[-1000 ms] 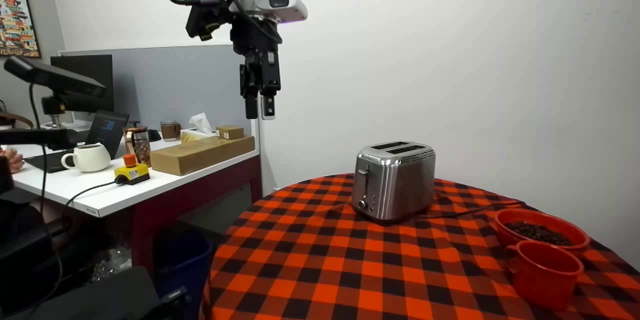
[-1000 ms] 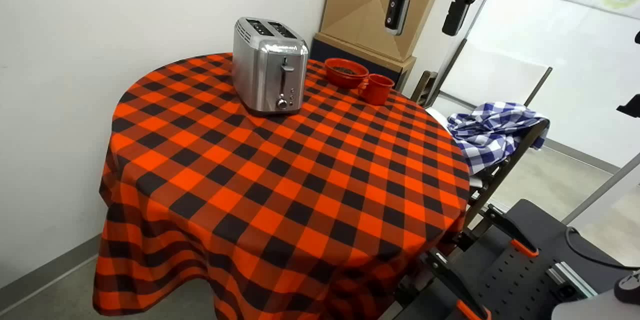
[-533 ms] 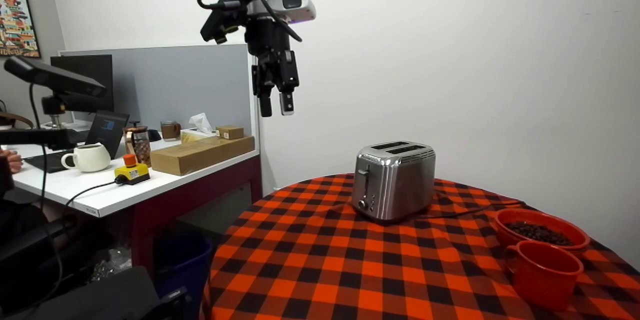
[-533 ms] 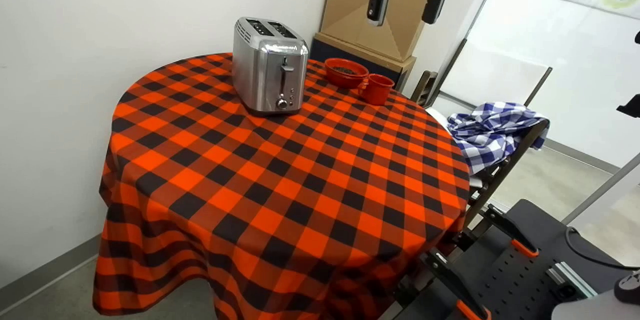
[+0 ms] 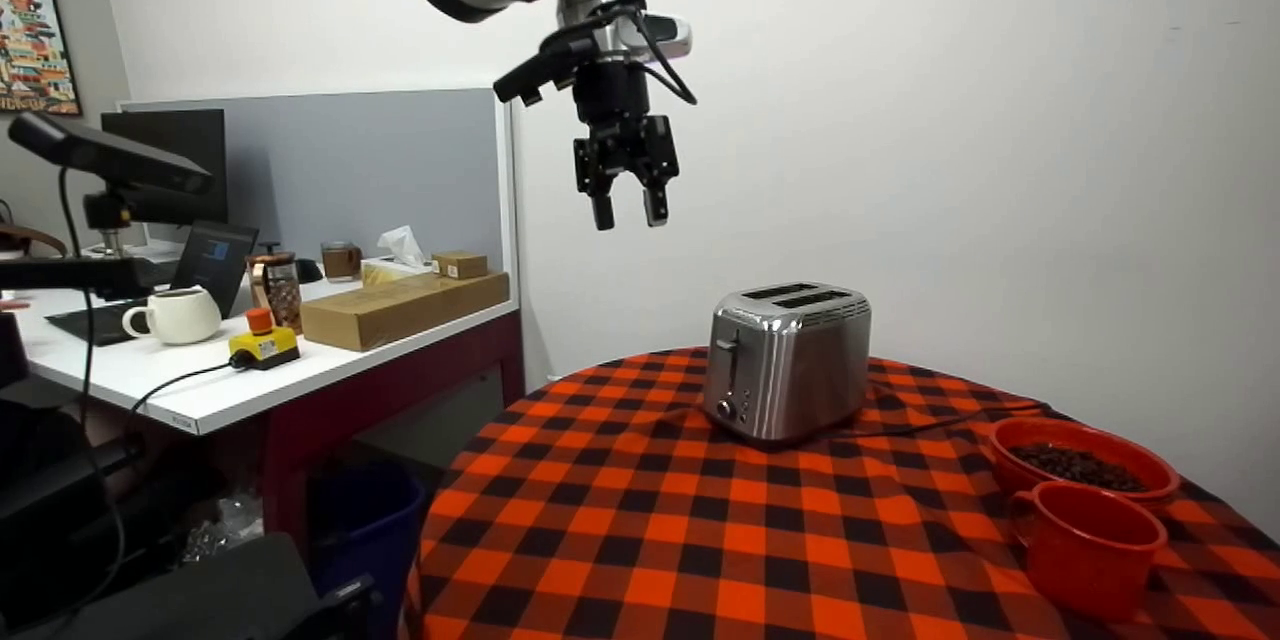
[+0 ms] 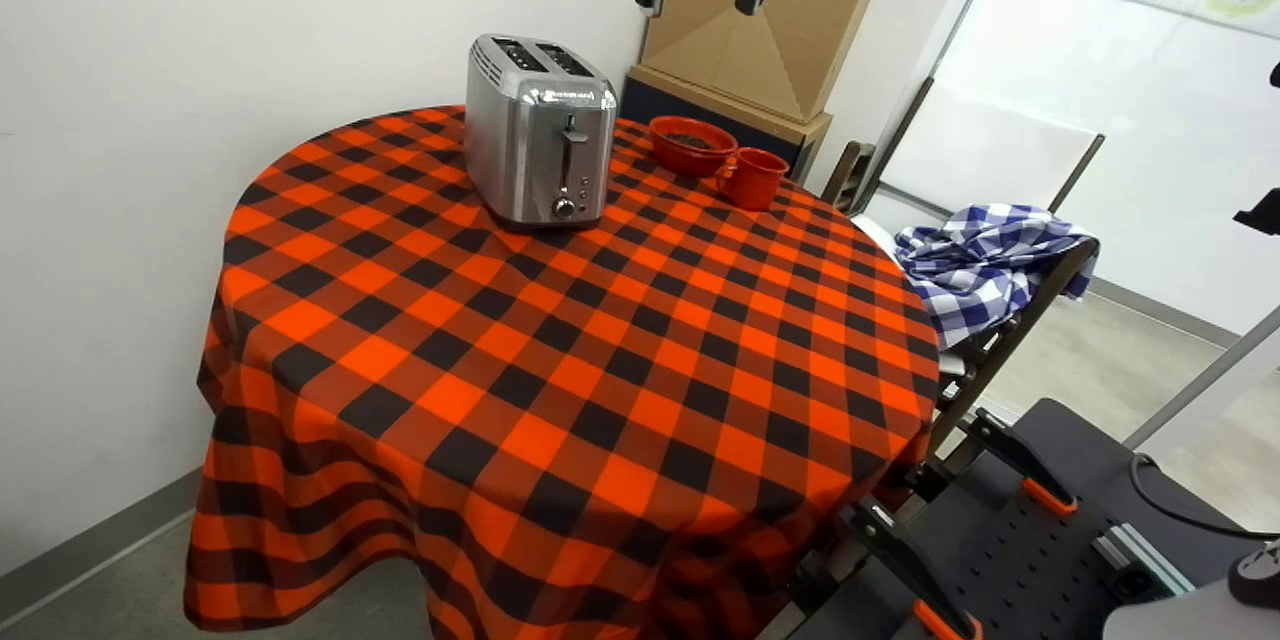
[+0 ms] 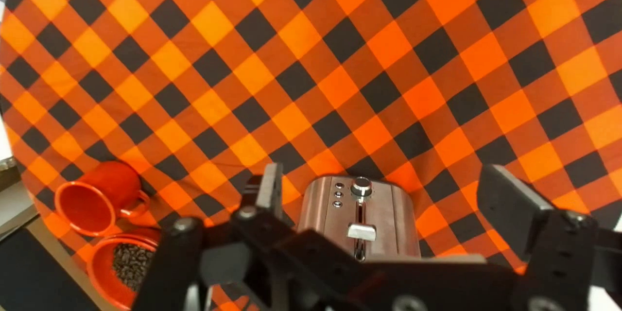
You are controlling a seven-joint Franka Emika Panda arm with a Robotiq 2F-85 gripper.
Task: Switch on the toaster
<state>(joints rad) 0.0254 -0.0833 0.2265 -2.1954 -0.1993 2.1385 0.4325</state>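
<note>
Boxy, round-cornered, two-slot toaster (image 6: 538, 138) in brushed silver metal.

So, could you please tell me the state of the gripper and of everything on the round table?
Gripper: open, holding nothing
Silver two-slot toaster: upright, no bread showing
Toaster lever: up, not pressed down
Toaster knob: setting unreadable
Checked tablecloth: spread out, edges hanging down
Dark cord: lying on the tablecloth, unclear whether plugged in
Red mug: upright, appears empty
Red bowl: upright, holding dark coffee beans
</note>
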